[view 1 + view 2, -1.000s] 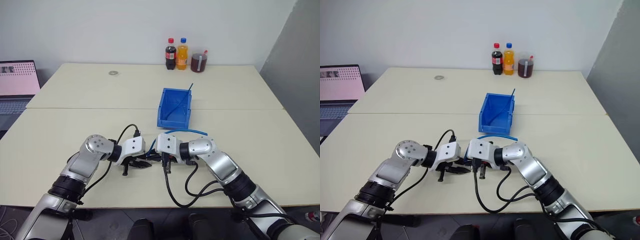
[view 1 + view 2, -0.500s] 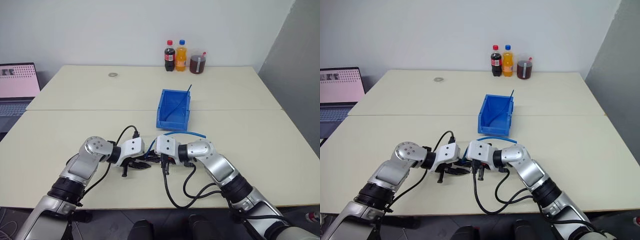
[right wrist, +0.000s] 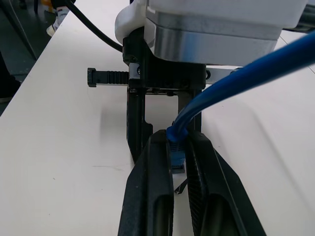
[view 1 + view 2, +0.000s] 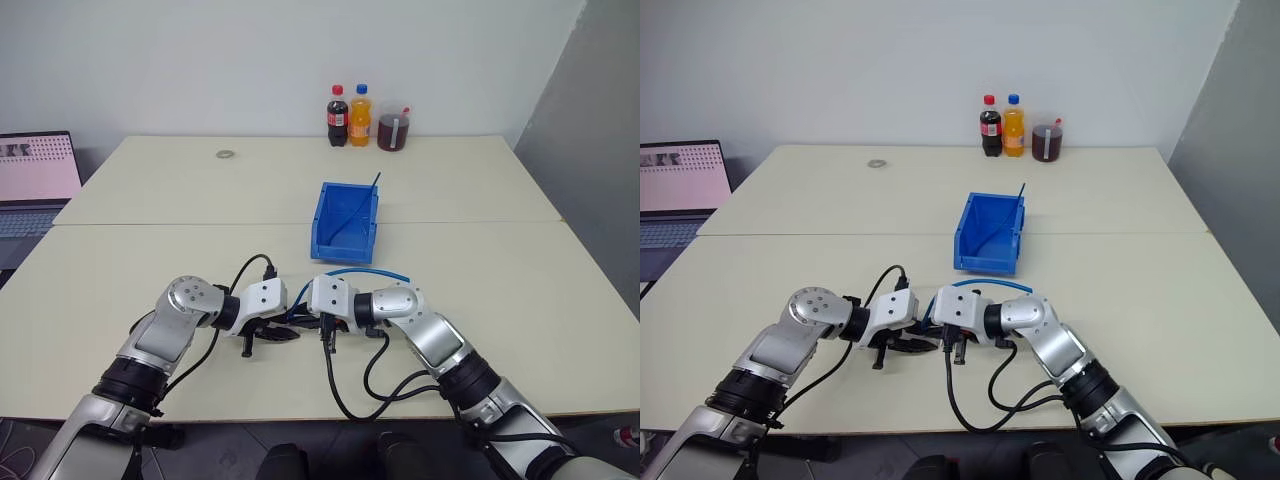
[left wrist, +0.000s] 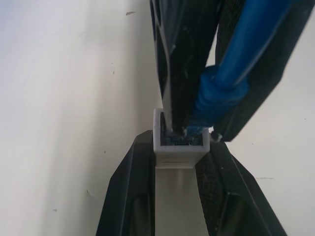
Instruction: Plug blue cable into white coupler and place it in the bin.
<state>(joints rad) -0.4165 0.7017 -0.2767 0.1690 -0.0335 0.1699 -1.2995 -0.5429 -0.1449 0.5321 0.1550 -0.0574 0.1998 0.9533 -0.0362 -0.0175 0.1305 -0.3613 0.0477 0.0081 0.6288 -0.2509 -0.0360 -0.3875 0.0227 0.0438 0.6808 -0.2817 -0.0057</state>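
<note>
My left gripper point(image 5: 179, 162) clamps white coupler point(image 5: 180, 146); my right gripper point(image 3: 178, 147) pinches blue cable point(image 3: 236, 81) plug, its tip hidden inside socket.

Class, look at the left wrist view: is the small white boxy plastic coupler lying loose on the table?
No: the small white boxy plastic coupler sits clamped between the left gripper's two black fingers.

The blue cable point(image 5: 216, 81)'s plug tip, seemingly inside the white coupler point(image 5: 181, 147), is hidden.
</note>
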